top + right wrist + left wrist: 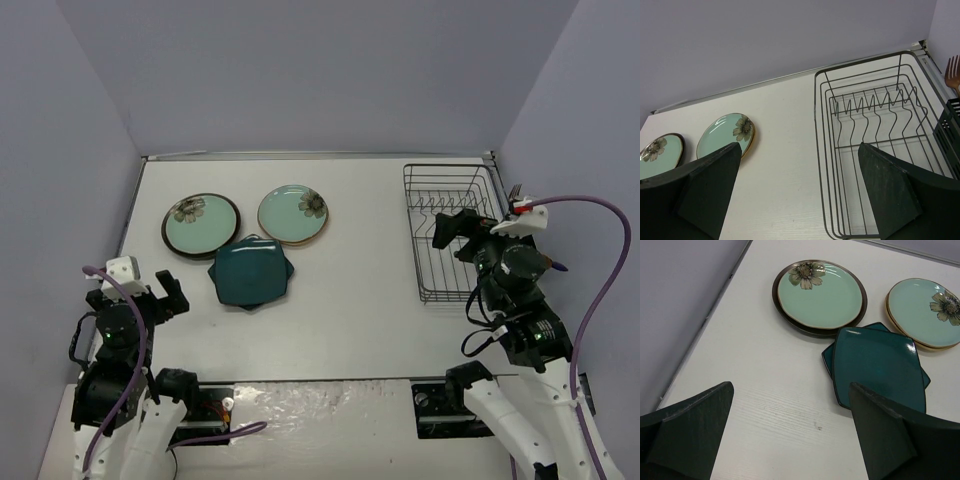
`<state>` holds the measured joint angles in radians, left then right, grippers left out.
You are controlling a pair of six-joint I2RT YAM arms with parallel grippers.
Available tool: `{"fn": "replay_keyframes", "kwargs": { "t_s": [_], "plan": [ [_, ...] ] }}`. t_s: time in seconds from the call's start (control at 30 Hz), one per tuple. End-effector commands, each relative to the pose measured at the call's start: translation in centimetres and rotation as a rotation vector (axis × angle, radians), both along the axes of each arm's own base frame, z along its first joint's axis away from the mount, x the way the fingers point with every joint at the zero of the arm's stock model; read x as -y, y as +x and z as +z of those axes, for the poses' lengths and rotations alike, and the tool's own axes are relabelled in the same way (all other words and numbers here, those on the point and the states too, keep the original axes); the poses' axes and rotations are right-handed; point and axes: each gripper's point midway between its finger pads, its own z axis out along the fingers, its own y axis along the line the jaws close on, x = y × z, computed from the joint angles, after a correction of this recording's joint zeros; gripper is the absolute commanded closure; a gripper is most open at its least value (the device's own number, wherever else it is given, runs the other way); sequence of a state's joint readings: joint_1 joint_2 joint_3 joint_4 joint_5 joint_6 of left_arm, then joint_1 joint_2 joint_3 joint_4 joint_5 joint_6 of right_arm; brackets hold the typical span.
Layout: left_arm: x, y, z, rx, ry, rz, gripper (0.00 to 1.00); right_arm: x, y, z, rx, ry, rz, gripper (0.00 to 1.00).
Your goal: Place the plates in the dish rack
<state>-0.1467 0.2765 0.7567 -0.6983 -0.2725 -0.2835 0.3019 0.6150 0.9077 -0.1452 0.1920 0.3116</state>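
My left fingers (138, 300) are spread wide with nothing between them, high over the left part of the tabletop (340, 330), close to its left edge and the wall. Ahead of them lie the two dark teal plates (880, 365), stacked slightly askew so the lower one's corners poke out. Their far edge sits tight against the dark-rimmed mint plate (819, 296), and the tan-rimmed mint plate (927, 312) is just beside their right corner; I cannot tell whether the rims touch. All the plates lie flat toward the far left. My right fingers (452, 228) are also parted and hold nothing, above the near half of the dish rack (875, 115), which stands along the right edge with its prongs upright. Its cutlery holder (950, 130) hangs on the wall side and holds a wooden fork (952, 72). A broad band of bare tabletop separates plates and rack.
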Motion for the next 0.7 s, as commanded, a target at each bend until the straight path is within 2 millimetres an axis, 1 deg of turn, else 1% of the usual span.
{"fn": "replay_keyframes", "kwargs": {
  "t_s": [0.0, 0.1, 0.2, 0.3, 0.37, 0.43, 0.5, 0.53, 0.63, 0.67],
  "plan": [
    [1.2, 1.6, 1.3, 0.028, -0.055, -0.036, 0.03, -0.7, 0.9, 2.5, 0.072, 0.041, 0.017, 0.00],
    [1.9, 2.2, 1.2, 0.002, -0.087, -0.051, 0.03, -1.3, 1.2, 2.4, 0.057, 0.060, 0.033, 0.00],
    [3.0, 3.0, 1.0, -0.024, -0.148, -0.077, 0.03, -1.9, 1.6, 2.2, 0.044, 0.091, 0.054, 0.00],
    [4.1, 4.3, 0.4, -0.064, -0.222, -0.081, 0.03, -3.3, 2.2, 1.5, 0.021, 0.092, 0.116, 0.00],
    [5.0, 5.2, -0.3, -0.090, -0.282, -0.083, 0.03, -4.1, 3.0, 0.5, -0.008, 0.103, 0.144, 0.00],
    [6.2, 6.3, -1.1, -0.115, -0.361, -0.095, 0.03, -6.4, 3.5, -0.8, -0.031, 0.083, 0.263, 0.00],
    [7.2, 7.0, -2.1, -0.139, -0.431, -0.101, 0.03, -7.7, 3.9, -1.8, -0.060, 0.097, 0.318, 0.00],
    [7.4, 7.4, -2.5, -0.146, -0.447, -0.099, 0.03, -8.2, 4.2, -2.3, -0.072, 0.107, 0.338, 0.00],
    [8.2, 8.6, -4.1, -0.186, -0.497, -0.094, 0.03, -10.8, 4.9, -4.2, -0.118, 0.144, 0.458, 0.00],
    [8.3, 8.9, -4.9, -0.203, -0.505, -0.087, 0.03, -11.7, 5.0, -4.7, -0.131, 0.154, 0.502, 0.00]
  ]
}}
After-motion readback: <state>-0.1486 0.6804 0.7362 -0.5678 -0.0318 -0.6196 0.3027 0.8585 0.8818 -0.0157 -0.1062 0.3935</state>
